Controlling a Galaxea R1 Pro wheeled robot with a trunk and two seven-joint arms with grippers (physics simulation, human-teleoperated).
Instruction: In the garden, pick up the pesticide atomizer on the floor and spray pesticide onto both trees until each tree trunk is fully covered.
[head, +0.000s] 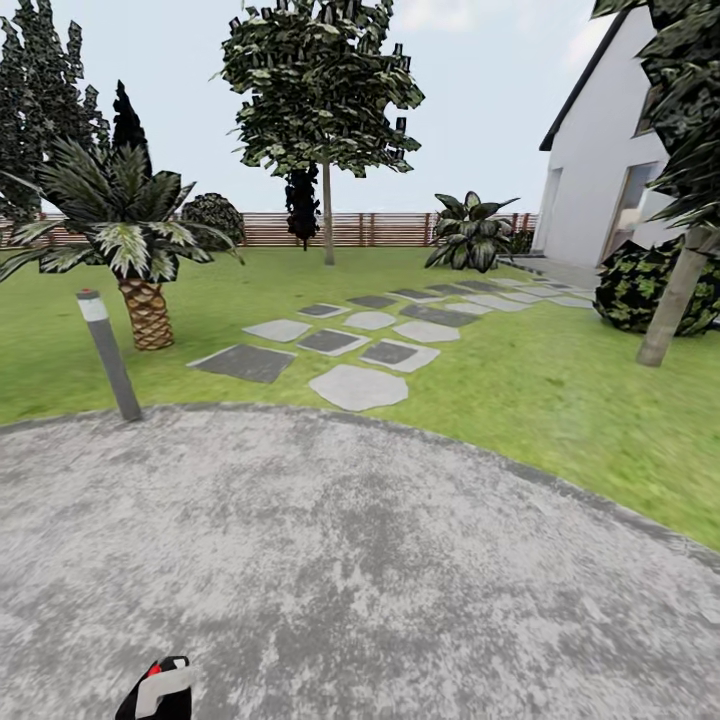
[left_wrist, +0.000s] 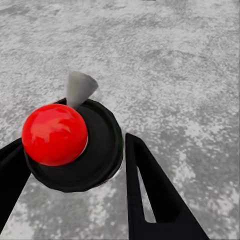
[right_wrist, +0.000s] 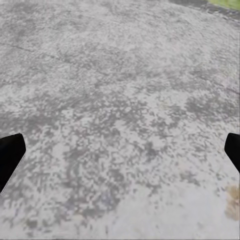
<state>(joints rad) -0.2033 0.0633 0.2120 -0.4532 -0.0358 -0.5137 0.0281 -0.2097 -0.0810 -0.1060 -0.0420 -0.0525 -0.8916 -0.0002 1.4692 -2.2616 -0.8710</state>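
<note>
Head view: grey round paved area (head: 350, 560) in foreground, lawn (head: 560, 390) beyond; stepping stones (head: 358, 386) run from the paving's edge toward the white house (head: 600, 190) at right; brown slat fence (head: 370, 228) along the back. Short scaly-trunked palm (head: 145, 300) at left w/ a grey bollard lamp (head: 108, 352) just beside it at the paving edge. One tall tree (head: 327, 215) w/ straight bare trunk stands near the fence, centre; a second thick beige trunk (head: 675, 300) leans in at far right, next to a dark bush (head: 640, 285), foliage overhead. Both trunks well apart from the robot.

Pesticide atomizer (head: 160, 690) at the bottom edge, left of centre; black body, red dot and white part visible.

Left wrist view: left gripper (left_wrist: 75, 165) clenched around the atomizer (left_wrist: 80, 150); black round cap w/ red ball on top and a grey cone nozzle; one black finger (left_wrist: 150, 195) against the cap's side, the other at the frame edge; the sprayer appears held off the paving, though height is hard to judge.

Right wrist view: right gripper (right_wrist: 120, 152) released, fingertips (right_wrist: 10, 152) wide apart at opposite frame edges, nothing between them; grey paving (right_wrist: 120, 100) below, strip of grass at one corner.
</note>
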